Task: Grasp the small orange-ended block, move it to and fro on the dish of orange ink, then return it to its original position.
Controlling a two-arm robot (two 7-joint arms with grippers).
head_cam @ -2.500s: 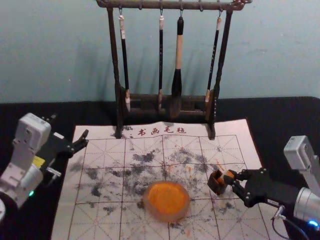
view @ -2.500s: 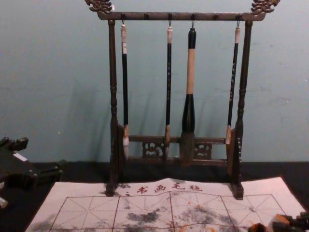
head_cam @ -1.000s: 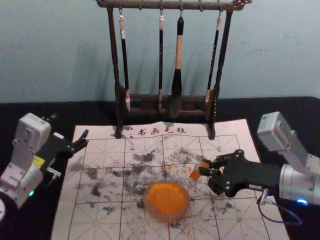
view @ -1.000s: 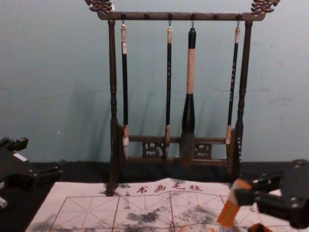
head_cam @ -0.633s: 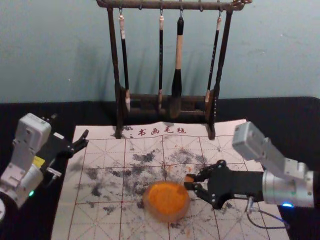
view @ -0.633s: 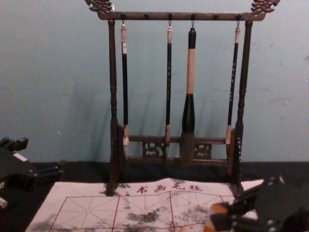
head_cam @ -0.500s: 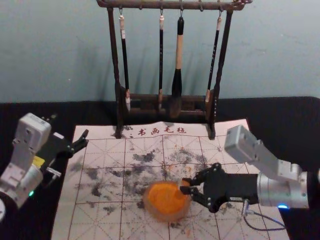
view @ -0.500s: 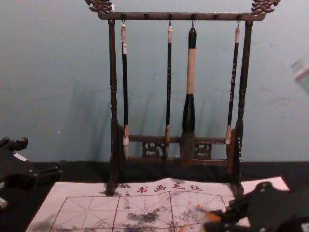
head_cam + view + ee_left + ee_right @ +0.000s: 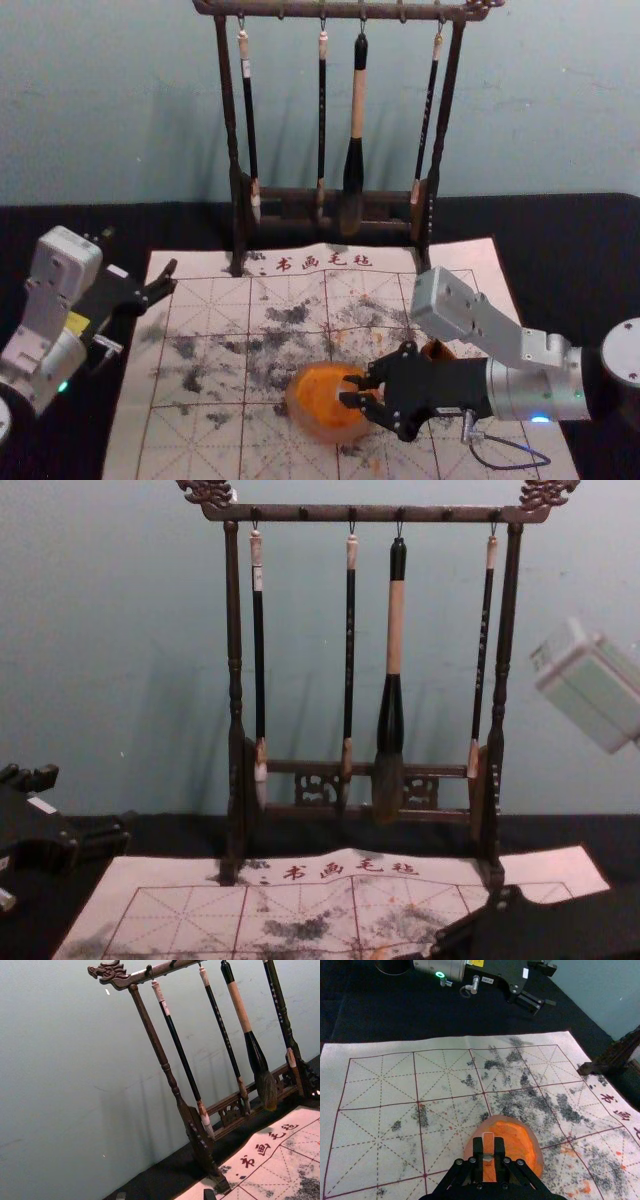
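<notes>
My right gripper (image 9: 352,392) reaches in over the right part of the ink dish (image 9: 318,424), which holds orange ink. In the right wrist view the right gripper (image 9: 489,1152) is shut on the orange-ended block (image 9: 488,1142), whose body is upright over the ink. The dish (image 9: 538,1157) lies beneath it; whether block and ink touch I cannot tell. Behind the right gripper in the head view, part of the small dark holder (image 9: 437,350) shows on the mat. My left gripper (image 9: 172,278) stays parked, open, at the mat's left edge.
A dark wooden rack (image 9: 232,130) with several hanging brushes stands at the back of the ink-stained gridded mat (image 9: 200,300). Black cloth (image 9: 560,240) surrounds the mat, with the wall behind. The parked left arm borders the mat's left side.
The right gripper has lifted the block out of the small dark holder and carried it left, over the dish of orange ink. The left arm has stayed still.
</notes>
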